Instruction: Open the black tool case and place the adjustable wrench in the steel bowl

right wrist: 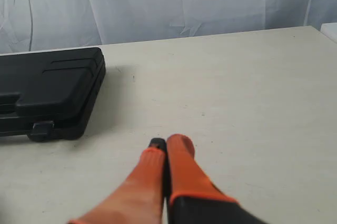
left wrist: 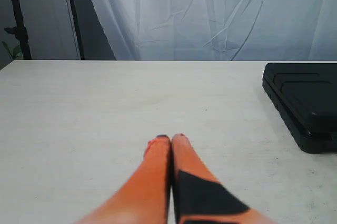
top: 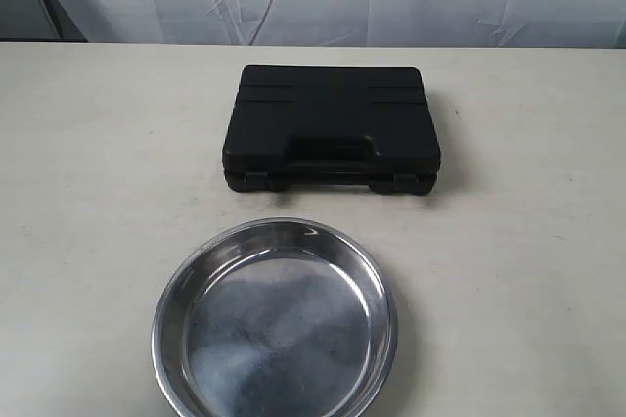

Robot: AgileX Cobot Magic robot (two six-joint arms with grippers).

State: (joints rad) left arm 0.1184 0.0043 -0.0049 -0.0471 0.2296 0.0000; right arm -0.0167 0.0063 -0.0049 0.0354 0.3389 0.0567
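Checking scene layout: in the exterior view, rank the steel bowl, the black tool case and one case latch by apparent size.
1. steel bowl, slightly wider, but nearer the camera and cropped, so unsure against the case.
2. black tool case.
3. latch, clearly smallest.

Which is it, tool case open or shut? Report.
Shut. The black tool case lies flat with its lid down on the base; nothing inside shows. Whether the latches are fastened: cannot tell.
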